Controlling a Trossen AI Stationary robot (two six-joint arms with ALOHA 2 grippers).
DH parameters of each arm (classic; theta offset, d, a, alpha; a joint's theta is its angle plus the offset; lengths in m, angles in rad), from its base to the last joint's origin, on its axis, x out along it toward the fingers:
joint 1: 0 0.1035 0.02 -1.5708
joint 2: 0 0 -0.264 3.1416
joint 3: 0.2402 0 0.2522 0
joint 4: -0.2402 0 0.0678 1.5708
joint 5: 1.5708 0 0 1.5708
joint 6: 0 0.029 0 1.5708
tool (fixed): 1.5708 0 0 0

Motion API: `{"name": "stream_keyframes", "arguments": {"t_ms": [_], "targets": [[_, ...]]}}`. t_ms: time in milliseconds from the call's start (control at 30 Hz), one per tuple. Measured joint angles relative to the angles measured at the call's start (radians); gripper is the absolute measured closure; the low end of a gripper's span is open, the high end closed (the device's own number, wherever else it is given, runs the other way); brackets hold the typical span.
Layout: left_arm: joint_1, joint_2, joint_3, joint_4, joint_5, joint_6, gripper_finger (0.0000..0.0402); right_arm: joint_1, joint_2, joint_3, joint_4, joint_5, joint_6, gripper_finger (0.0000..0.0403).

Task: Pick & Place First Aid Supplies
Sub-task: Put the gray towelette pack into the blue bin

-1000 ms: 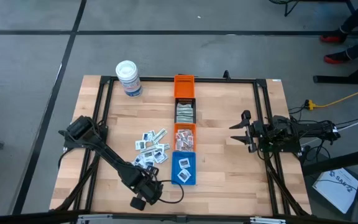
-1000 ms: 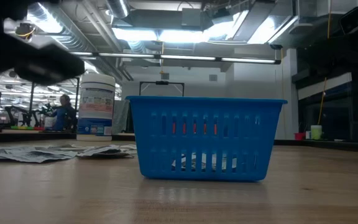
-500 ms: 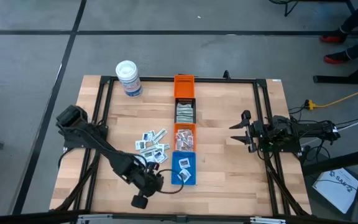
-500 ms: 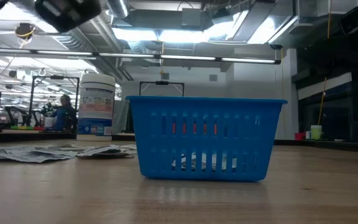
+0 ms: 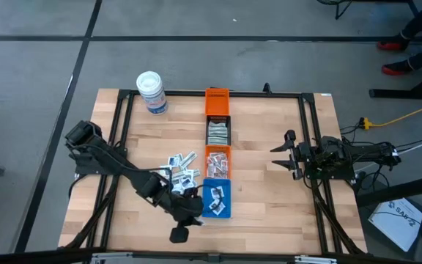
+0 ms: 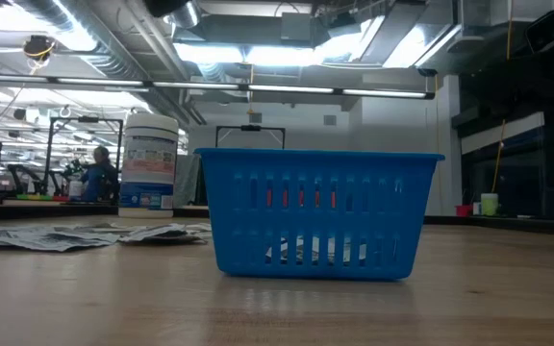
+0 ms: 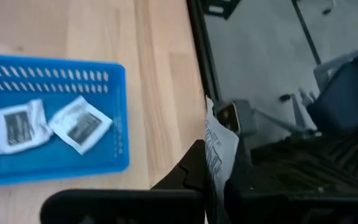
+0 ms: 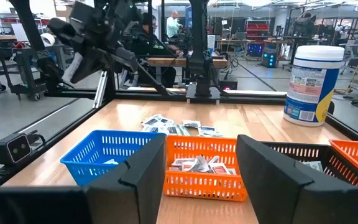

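Note:
My left gripper (image 5: 196, 207) hangs over the table just left of the blue bin (image 5: 217, 199), shut on a small white packet with black print (image 7: 219, 146). In the left wrist view the blue bin (image 7: 55, 168) holds two white packets (image 7: 79, 124). A pile of loose first aid packets (image 5: 179, 169) lies flat on the wood, left of the row of bins. My right gripper (image 5: 280, 156) waits open at the table's right side, with nothing between its fingers (image 8: 148, 174). My left gripper pinches the white packet between its two fingers (image 7: 191, 177), which close on the packet's flat faces at one end (image 7: 218, 171). The other end sticks out past the fingertips. The fingers slant down toward the table's right. The packet is lifted clear of the table.
An orange bin (image 5: 217, 99), a black bin (image 5: 218, 133) and a second orange bin (image 5: 217, 162) with packets line up behind the blue one. A white tub (image 5: 152, 92) stands at the far left. A black frame rail (image 5: 127, 117) runs along each side.
My left gripper has risen from near the table's near edge and gone right toward the blue bin, leaving the low view at the top. It has tipped from pointing steeply down to a flatter slant and has stayed shut.

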Motion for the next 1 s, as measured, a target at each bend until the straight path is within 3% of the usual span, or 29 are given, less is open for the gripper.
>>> {"name": "stream_keyframes", "arguments": {"t_ms": [633, 1000], "targets": [[0.230, 0.015, 0.002, 0.193, -0.071, -0.036, 0.0398, 0.000, 0.000, 0.000, 0.000, 0.000, 0.000, 0.0208], [0.267, 0.115, 0.002, 0.186, 0.062, -0.036, 0.0391, 0.000, 0.000, 0.000, 0.000, 0.000, 0.000, 0.0208]]}}
